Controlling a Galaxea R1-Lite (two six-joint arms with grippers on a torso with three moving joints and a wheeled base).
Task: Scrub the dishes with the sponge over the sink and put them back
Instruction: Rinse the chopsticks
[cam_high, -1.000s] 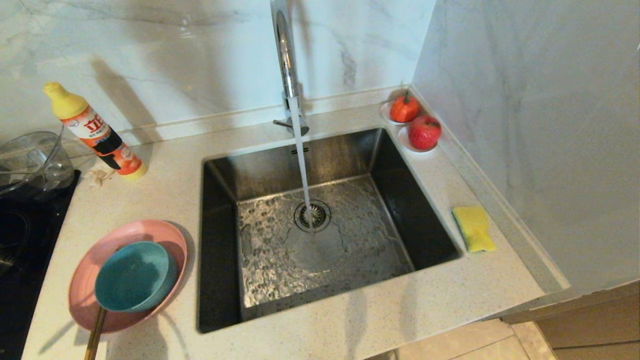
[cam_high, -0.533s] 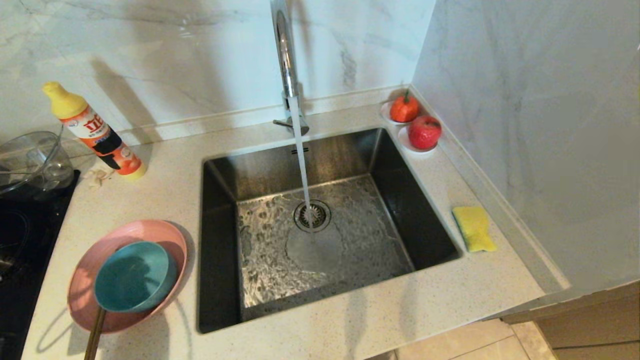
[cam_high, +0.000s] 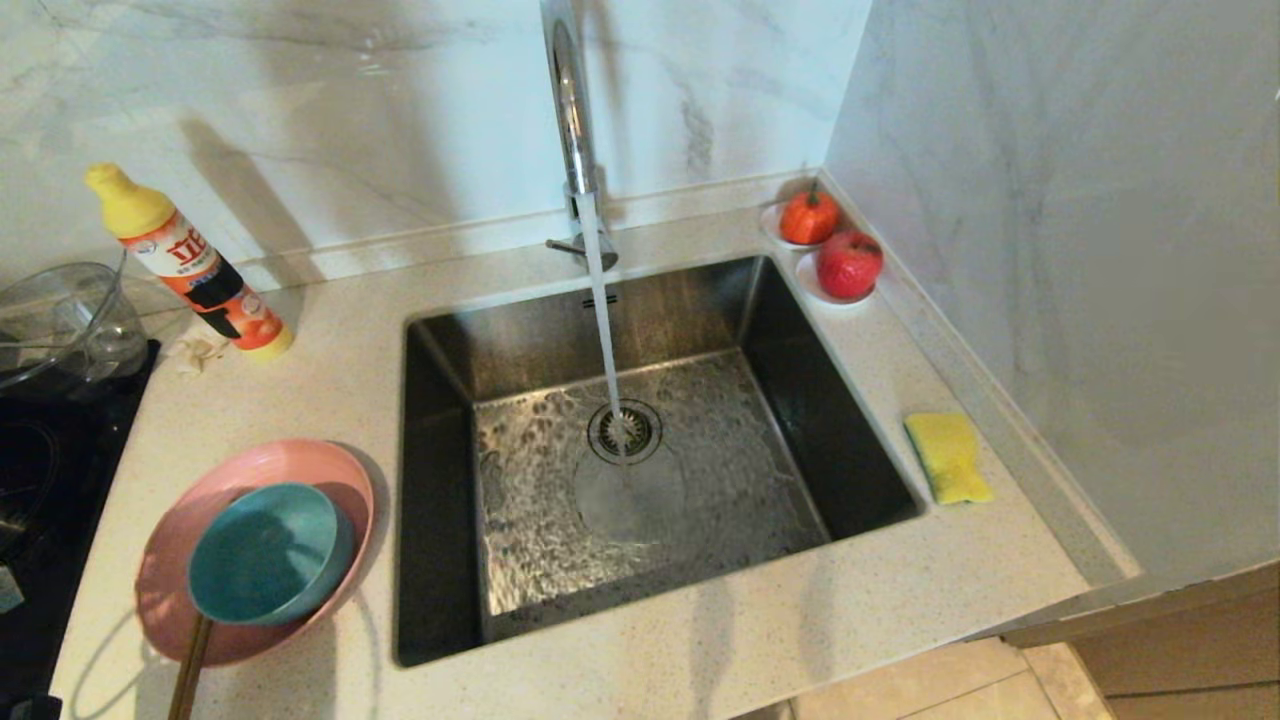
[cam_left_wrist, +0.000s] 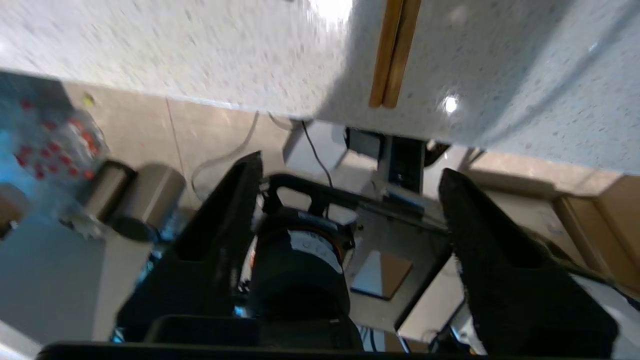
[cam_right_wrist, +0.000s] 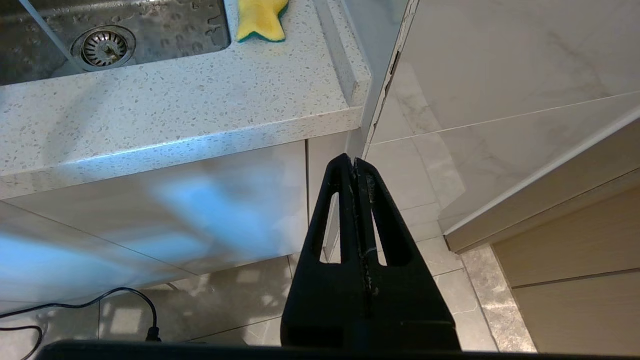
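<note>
head view: round teal bowl (cam_high: 268, 552) nested in shallow pink plate (cam_high: 310, 470)

chopsticks (cam_high: 190, 655) cut off by head view's lower edge at seven o'clock, faucet (cam_high: 568, 110) top cropped at twelve, glass bowl (cam_high: 60, 325) clipped at nine, left wrist view blurred

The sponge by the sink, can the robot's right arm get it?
Probably yes. The sponge lies alone on the counter, nothing covering it. The right end effector hangs shut below the counter's edge and must rise first.
</note>
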